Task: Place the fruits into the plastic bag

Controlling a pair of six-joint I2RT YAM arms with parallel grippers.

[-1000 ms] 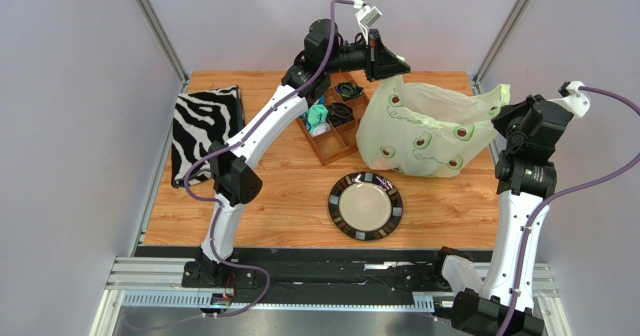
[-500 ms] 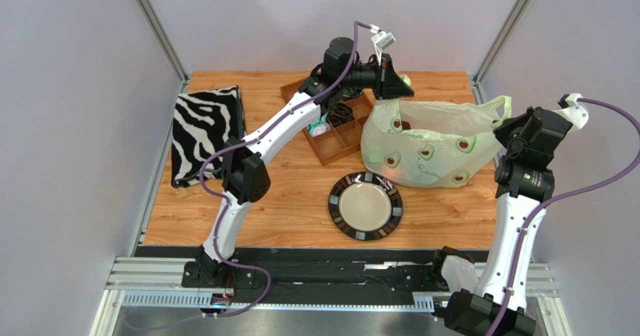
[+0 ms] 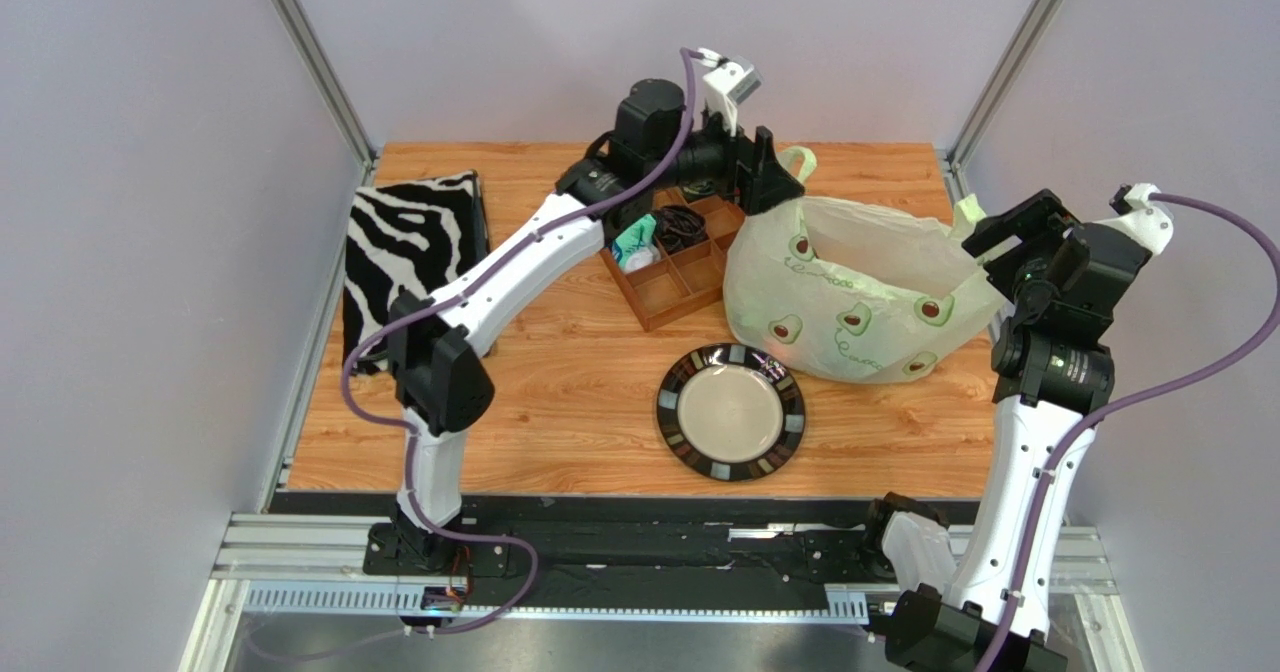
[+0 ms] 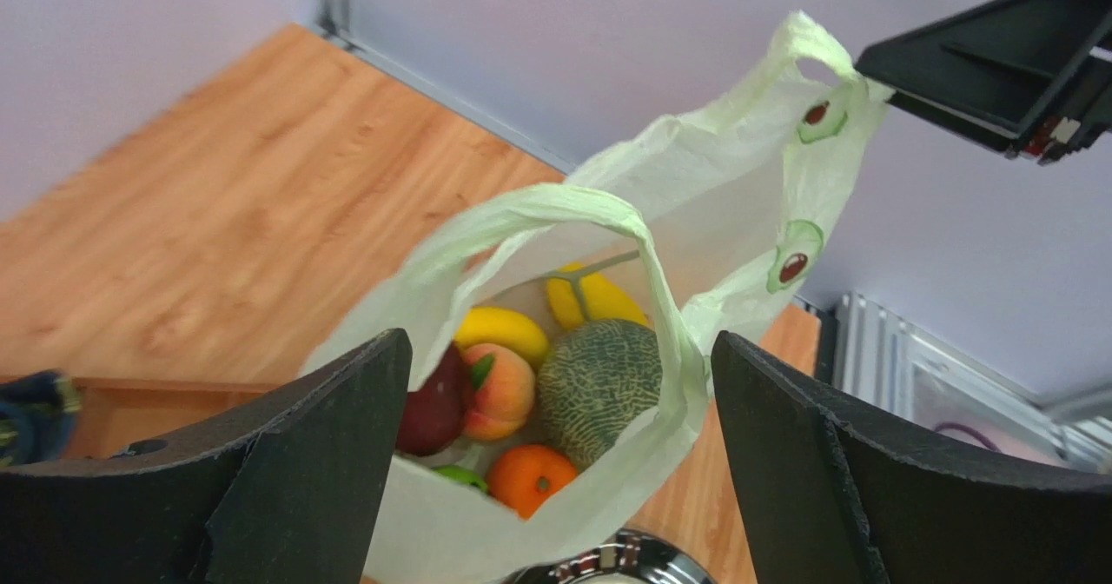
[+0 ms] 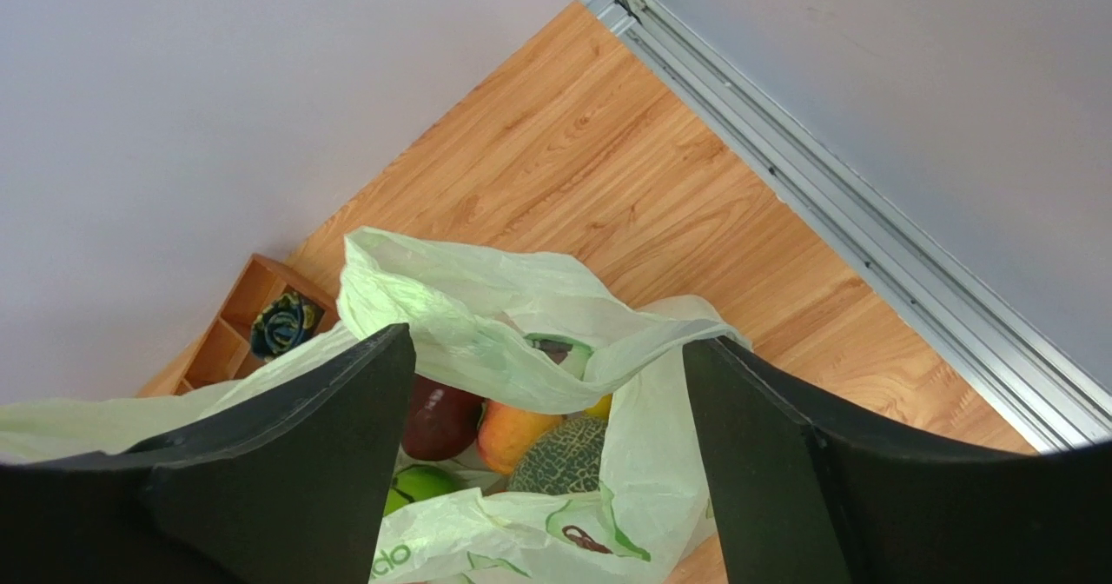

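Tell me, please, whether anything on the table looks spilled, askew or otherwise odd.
Nothing looks spilled or damaged. The plastic bag slumps open-mouthed on the table, the visible fruits inside it. Only the wooden divider tray sits skewed to the table's edges.

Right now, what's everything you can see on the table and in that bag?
plastic bag: 1, pale green, on table, right
melon: 1, grey-green, in bag
orange: 1, orange, in bag
peach: 1, pinkish, in bag
apple: 1, dark red, in bag
yellow oblong fruit: 1, yellow, in bag
banana: 1, yellow, in bag
green ball: 1, green, in bag
plate: 1, black-rimmed, near bag
wooden tray: 1, brown, left of bag
zebra box: 1, black-and-white, far left
left gripper: 1, black, open above bag
right gripper: 1, black, open above bag
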